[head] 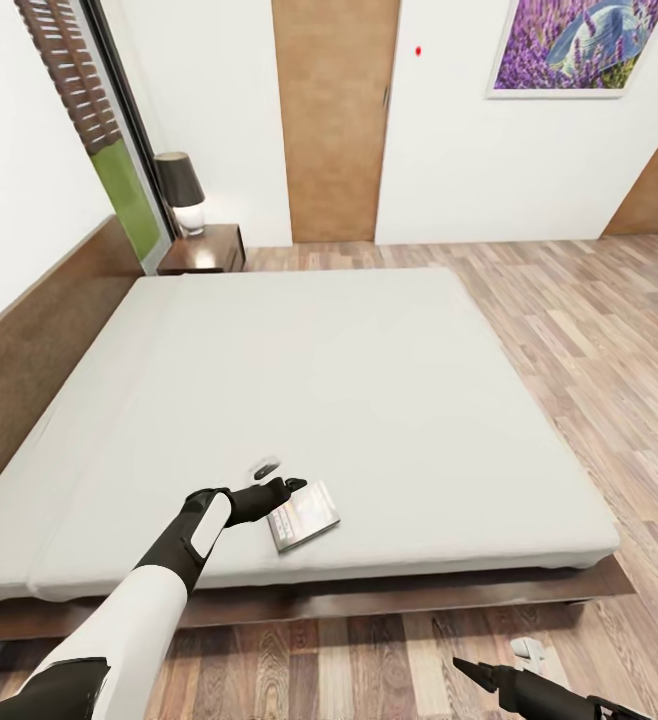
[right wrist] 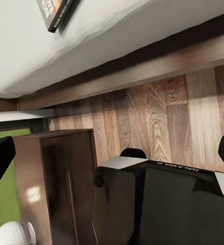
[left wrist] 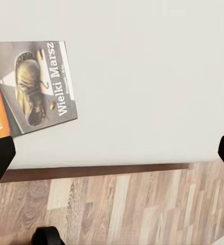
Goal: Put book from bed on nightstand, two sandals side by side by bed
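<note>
Bed (head: 369, 380): book (left wrist: 35, 87) reads "Wielki Marsz"; left hand (head: 294, 485) beside.

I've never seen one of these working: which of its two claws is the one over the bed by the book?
The left gripper, on the outstretched white-and-black arm, hovers over the bed just beside the book. The right gripper hangs low over the wooden floor.

Book (head: 304, 515) is seen lying flat on the pale-grey mattress of the bed (head: 369, 400), near the closest side edge, at about 6 o'clock of the mattress in the head view. Its cover, as shown in the left wrist view (left wrist: 35, 87), carries a dark picture, an orange band and the white lettering "Wielki Marsz". Nightstand (head: 204, 250) is noted at 11 o'clock, dark brown, glossy-topped, beside the headboard. Floor is grey-brown wood plank.
</note>
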Motion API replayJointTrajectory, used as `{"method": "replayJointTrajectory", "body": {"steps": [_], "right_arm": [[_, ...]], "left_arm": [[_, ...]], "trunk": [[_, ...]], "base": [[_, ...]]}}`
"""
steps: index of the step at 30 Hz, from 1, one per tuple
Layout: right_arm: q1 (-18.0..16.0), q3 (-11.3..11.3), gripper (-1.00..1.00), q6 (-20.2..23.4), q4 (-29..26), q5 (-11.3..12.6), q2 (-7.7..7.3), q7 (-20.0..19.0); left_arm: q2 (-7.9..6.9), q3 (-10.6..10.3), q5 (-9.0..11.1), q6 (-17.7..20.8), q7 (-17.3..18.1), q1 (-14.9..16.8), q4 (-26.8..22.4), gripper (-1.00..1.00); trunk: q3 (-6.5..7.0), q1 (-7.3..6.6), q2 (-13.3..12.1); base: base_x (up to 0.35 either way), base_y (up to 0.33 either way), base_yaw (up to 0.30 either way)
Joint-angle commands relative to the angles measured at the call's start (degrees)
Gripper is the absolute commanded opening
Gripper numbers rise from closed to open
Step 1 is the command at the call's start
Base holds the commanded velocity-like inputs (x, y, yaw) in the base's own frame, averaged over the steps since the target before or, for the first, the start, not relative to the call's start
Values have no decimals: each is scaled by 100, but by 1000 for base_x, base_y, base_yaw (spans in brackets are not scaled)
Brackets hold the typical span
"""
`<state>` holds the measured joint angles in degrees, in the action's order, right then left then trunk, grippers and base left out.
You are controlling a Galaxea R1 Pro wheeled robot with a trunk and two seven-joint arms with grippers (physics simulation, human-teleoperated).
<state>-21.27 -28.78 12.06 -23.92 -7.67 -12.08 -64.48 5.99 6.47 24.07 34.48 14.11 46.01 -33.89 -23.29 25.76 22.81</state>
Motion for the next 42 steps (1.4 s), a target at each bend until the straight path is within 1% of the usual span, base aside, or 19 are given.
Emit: {"method": "replayJointTrajectory", "body": {"steps": [1, 42], "right_arm": [[-5, -49, 100, 51, -7, -50, 6, -39], [-2, -49, 100, 51, -7, -50, 9, -39]], "left_arm": [[8, 42, 10, 50, 13, 4, -4, 100], [8, 47, 10, 50, 13, 4, -4, 100]], "trunk": [[-18, 3, 10], [-388, 3, 10]], "base": [[0, 0, 0], [0, 0, 0]]}}
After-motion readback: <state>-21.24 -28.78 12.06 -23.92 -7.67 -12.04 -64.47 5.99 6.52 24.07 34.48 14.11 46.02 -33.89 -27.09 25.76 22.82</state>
